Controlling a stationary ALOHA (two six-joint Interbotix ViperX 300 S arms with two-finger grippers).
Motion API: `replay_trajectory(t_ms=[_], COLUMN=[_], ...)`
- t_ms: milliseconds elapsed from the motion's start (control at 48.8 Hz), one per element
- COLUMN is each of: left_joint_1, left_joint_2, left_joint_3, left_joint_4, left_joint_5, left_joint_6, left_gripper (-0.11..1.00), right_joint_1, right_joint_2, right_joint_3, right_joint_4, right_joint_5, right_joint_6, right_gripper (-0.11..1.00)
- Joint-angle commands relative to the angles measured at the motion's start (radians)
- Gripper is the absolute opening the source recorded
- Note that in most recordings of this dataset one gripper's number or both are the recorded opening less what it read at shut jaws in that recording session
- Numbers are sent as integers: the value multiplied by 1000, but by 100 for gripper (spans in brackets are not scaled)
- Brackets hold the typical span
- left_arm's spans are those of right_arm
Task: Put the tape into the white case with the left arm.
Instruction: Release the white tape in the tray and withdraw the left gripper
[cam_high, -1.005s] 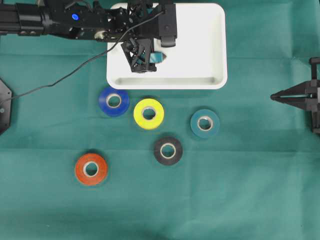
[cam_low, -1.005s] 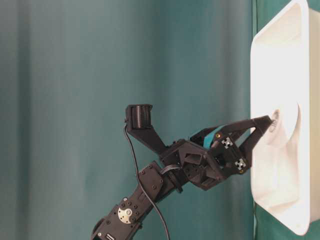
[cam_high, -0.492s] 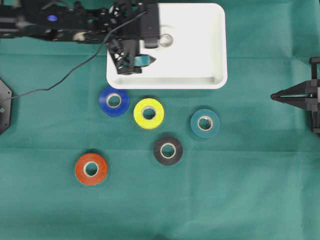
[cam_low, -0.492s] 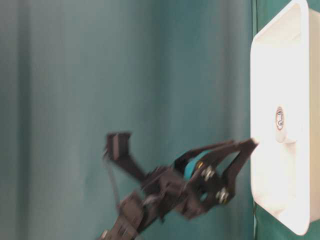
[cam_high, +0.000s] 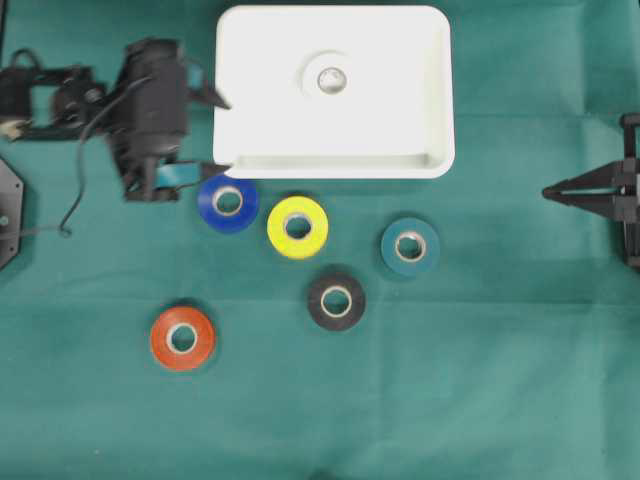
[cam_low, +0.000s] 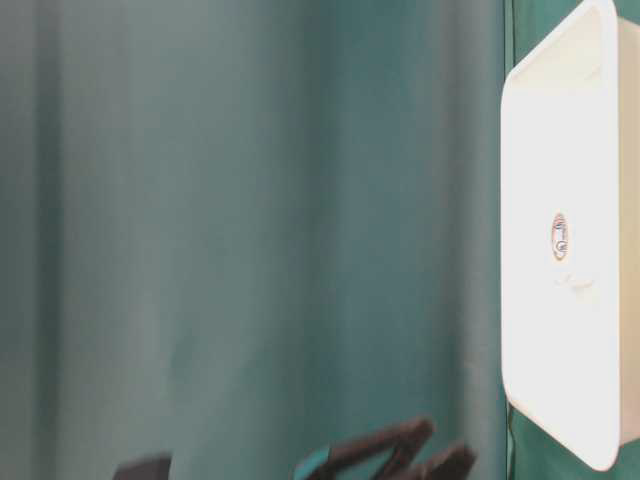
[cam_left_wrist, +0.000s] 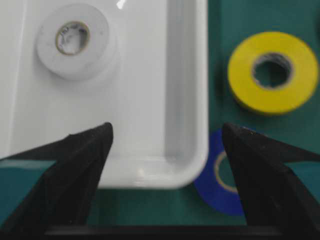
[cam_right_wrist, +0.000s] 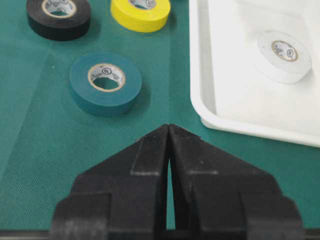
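The left arm (cam_high: 110, 105) reaches in from the left edge of the overhead view, its black wrist housing bulky and a cable looping beneath it. Its left tool (cam_high: 225, 130) stands with both pointed fingers spread wide and nothing between them, a teal band showing on the lower finger (cam_high: 190, 172). From the wrist camera the two dark fingertips (cam_left_wrist: 87, 150) frame the view, far apart. In the table-level view only the blurred finger ends show at the bottom edge. At the right edge, the right tool (cam_high: 550, 193) rests level, its plain black fingers pressed together, empty.
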Motion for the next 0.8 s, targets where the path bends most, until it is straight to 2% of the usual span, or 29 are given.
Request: replay_trajectory(t_ms=[0,123,246,472,779], left_joint_1=[-8,-29,-57,-74,-77], left_joint_2=[-75,-153,-218,-305,-311], left_joint_3=[40,106,161,229,242], left_joint_4=[-2,-2,-3,-2,-2], left_joint_5=[-11,-11,-9,-14,-15], left_joint_6=[-29,-83,-106,-109,-109], left_gripper=[90,90,90,89,89], right_joint_1=[-3,-3,-2,-3,-3], right_joint_2=[6,6,6,5,5], right_joint_3=[-11,-11,-11,-11,-11], right_joint_4=[-2,0,-2,-2,-2], right_joint_5=[-9,-9,-11,-9,-11], right_joint_6=[2,2,2,2,2], right_gripper=[-9,-9,-9,-9,-9])
